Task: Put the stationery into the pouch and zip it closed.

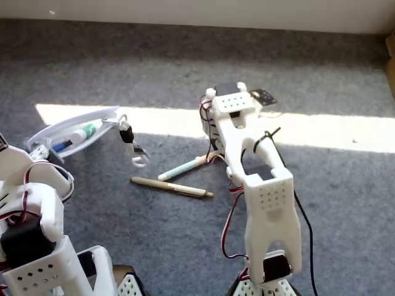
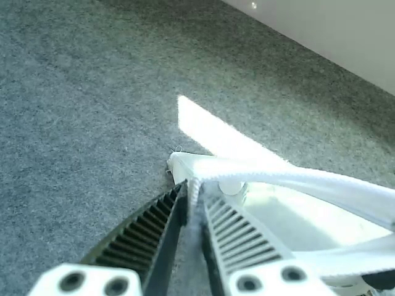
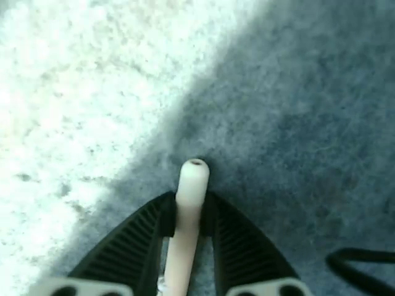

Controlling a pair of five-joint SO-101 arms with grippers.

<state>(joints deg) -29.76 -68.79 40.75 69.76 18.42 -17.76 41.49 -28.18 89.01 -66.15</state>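
The clear pouch (image 1: 74,132) lies open on the carpet at the left, with a green-and-white item (image 1: 85,131) and a blue one (image 1: 62,146) inside. My left gripper (image 1: 39,152) is shut on the pouch's near end; in the left wrist view the pouch rim (image 2: 290,179) runs out from between the jaws of the left gripper (image 2: 192,196). A white-and-mint pen (image 1: 182,168) lies at the centre. My right gripper (image 1: 213,155) is shut on its white end (image 3: 192,179). A beige pen (image 1: 173,187) lies just in front of it.
The pouch's zipper pull with a dark charm (image 1: 132,147) trails onto the carpet toward the pens. A sunlit band (image 1: 333,132) crosses the grey carpet. A small dark part (image 1: 264,96) lies beyond the right arm. Cables (image 1: 231,216) hang along that arm.
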